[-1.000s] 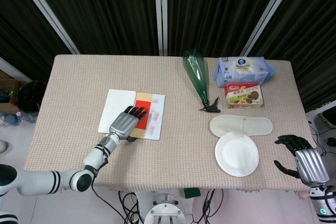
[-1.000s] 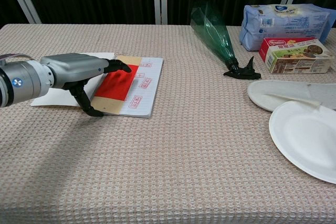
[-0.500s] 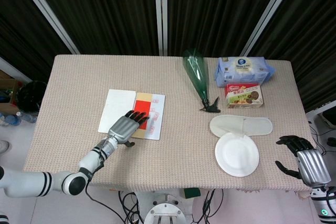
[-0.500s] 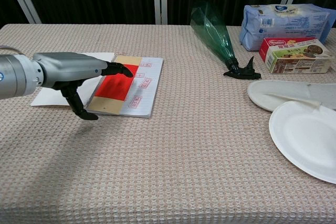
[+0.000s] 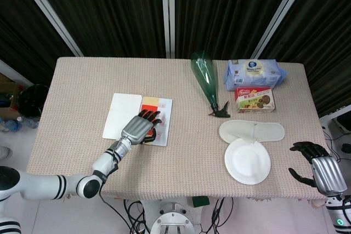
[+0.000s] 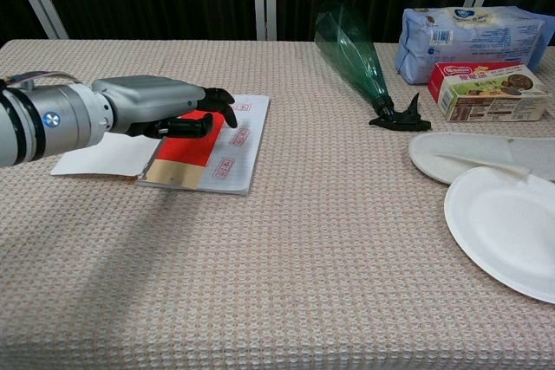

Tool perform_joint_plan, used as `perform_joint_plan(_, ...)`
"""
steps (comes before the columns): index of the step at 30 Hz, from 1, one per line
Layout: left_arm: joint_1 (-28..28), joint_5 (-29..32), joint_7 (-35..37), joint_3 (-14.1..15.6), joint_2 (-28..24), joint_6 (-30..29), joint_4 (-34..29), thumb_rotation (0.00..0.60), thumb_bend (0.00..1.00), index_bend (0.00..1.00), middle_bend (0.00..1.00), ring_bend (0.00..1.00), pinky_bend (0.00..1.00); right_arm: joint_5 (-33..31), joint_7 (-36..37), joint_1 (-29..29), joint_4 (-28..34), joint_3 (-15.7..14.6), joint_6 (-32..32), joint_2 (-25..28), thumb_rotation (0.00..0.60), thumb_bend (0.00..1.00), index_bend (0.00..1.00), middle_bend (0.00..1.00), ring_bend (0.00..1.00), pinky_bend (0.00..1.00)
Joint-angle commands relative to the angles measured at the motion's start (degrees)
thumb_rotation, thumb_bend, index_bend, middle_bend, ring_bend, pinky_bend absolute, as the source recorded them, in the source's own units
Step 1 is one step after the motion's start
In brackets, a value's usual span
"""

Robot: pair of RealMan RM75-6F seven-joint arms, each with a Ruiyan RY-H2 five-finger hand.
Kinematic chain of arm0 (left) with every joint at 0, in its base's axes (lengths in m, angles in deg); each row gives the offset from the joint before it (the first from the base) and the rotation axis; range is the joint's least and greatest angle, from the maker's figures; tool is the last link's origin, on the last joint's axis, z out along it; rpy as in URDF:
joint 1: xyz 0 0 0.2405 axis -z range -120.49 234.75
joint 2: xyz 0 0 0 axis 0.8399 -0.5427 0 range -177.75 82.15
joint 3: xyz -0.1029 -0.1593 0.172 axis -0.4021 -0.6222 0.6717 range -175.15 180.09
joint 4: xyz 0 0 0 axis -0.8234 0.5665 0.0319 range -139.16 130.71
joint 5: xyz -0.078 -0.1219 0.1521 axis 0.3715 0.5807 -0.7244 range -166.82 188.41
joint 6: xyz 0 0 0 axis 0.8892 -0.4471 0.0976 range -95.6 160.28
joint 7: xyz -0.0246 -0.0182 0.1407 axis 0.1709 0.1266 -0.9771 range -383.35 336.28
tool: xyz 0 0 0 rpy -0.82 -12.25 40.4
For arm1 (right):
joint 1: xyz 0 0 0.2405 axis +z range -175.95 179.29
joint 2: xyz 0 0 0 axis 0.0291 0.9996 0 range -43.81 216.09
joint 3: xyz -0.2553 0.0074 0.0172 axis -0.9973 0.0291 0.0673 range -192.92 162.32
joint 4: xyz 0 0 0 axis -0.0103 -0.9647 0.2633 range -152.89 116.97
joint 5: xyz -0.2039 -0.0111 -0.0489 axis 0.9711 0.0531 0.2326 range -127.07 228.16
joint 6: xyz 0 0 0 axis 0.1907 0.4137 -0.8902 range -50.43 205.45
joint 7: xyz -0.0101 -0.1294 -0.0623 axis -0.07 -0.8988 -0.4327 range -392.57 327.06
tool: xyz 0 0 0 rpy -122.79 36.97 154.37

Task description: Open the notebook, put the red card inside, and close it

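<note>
The notebook (image 5: 122, 114) lies open and flat at the table's left-centre, showing a white left page and a right page (image 6: 238, 149) with red stamps. The red card (image 6: 192, 145) rests on the right page over a tan strip. My left hand (image 5: 140, 129) hovers just above the card (image 6: 152, 110), palm down, fingers stretched toward the stamped page, holding nothing. It hides part of the card. My right hand (image 5: 319, 169) hangs off the table's near right corner, fingers apart and empty; only the head view shows it.
A green bottle (image 5: 205, 78) lies on its side at the back centre. A blue packet (image 5: 253, 74) and a biscuit box (image 5: 255, 100) sit at the back right. A white slipper (image 5: 252, 131) and a paper plate (image 5: 248, 161) lie front right.
My left hand has lifted and shifted right, from the notebook's near edge to over the red card, its thumb swinging up from below. The card, notebook and right hand have stayed put.
</note>
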Motion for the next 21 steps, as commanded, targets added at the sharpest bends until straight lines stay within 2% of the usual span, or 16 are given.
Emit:
perform_joint_plan(1,0.64,1.3,-1.55,0.0,1.66,-0.74,1.35,0.0,0.68,0.2,0.0,0.0,0.05,-0.04,0.14,0.0,-0.13,0.02,-0.02,-0.05,0.6,0.17,0.36,0.27,0.21,0.27)
perform_joint_plan(8,0.77,1.86,-1.81,-0.09,2.67,-1.04,1.9,0.0,0.67,0.21,0.0,0.0,0.05,-0.19,0.44,0.2,-0.45,0.06,-0.47,-0.24,0.6,0.17,0.36,0.27,0.21,0.27)
perform_joint_plan(21,1.77,6.61,-6.19,1.02,3.42,-1.73,2.67,0.0,0.67,0.23,0.0,0.0,0.05,-0.15,0.57,0.19,-0.59,0.09,-0.33,-0.31,0.6,0.17,0.36,0.27,0.21,0.27)
